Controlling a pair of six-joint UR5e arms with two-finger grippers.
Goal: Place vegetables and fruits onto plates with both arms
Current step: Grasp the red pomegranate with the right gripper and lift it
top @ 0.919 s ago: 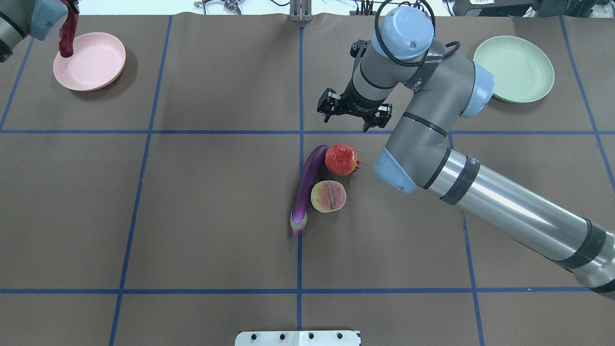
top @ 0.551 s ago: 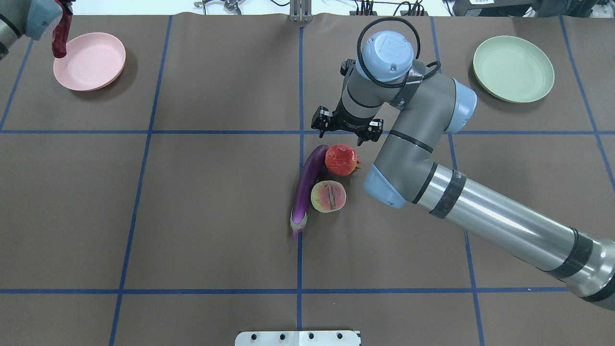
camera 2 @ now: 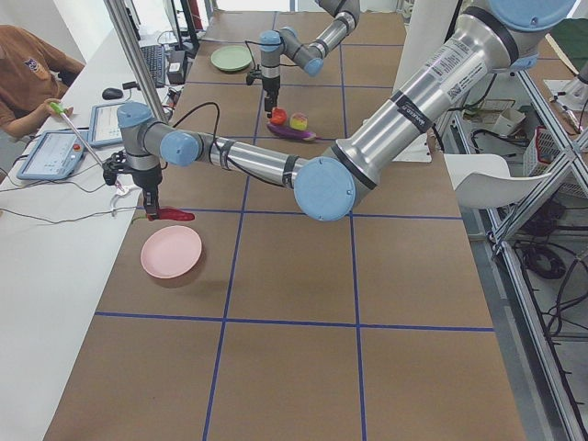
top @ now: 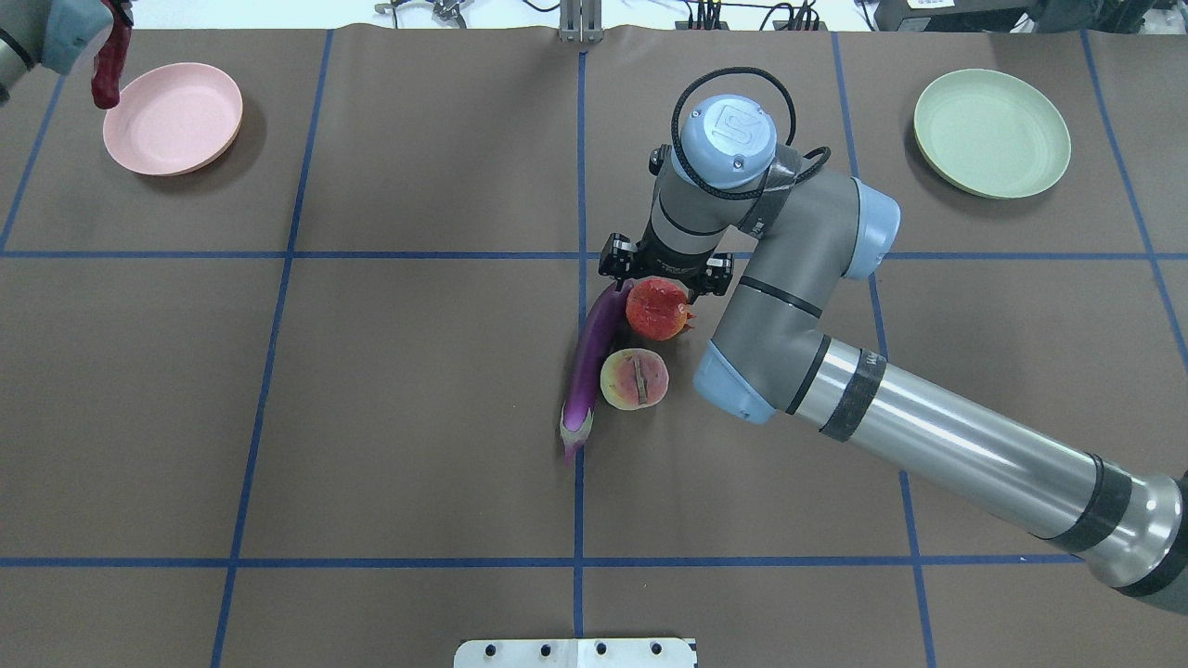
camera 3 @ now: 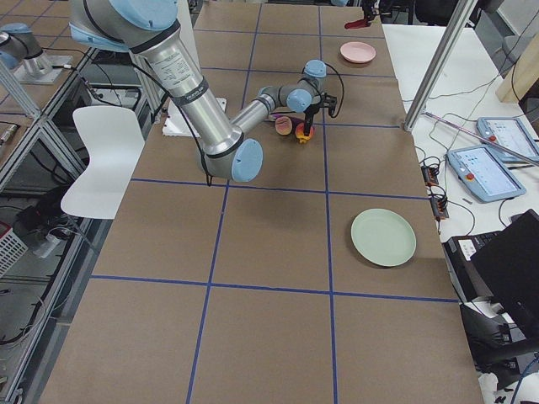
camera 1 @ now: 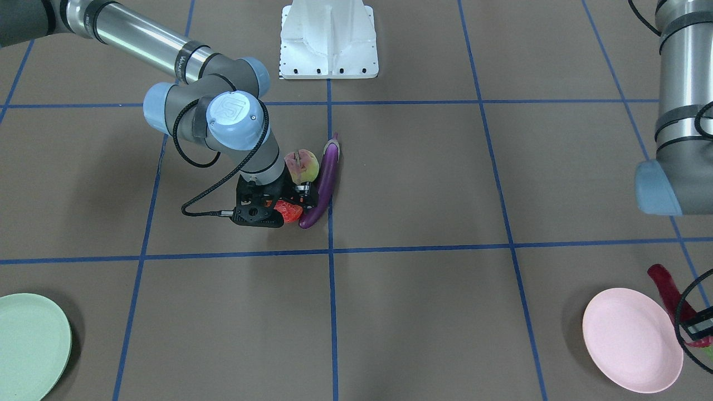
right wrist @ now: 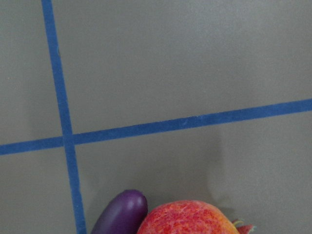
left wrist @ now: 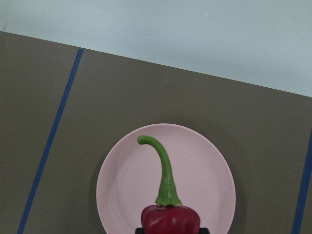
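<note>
The pomegranate [top: 658, 309] is being straddled by the right gripper [top: 665, 276], whose fingers are being kept spread, one on either side of the fruit's far half. Whether they are touching the skin cannot be told. The eggplant [top: 594, 357] is lying against the pomegranate's left side, its dark tip touching the fruit and its pale cap pointing toward the robot's base. The peach [top: 635, 378] is sitting just beside the pomegranate, on the side nearer the robot, and is touching the eggplant.

Well apart from the pomegranate, off to the far left, the chili pepper [top: 108, 65] is being pinched by the left gripper [camera 2: 149, 204]. The jaws are closed on the red body, with the green stem pointing away. The pepper is being held in the air by the rim of the pink plate [top: 176, 121]. The mint green plate [top: 991, 133] is lying well apart from the pomegranate, to the far right.
</note>
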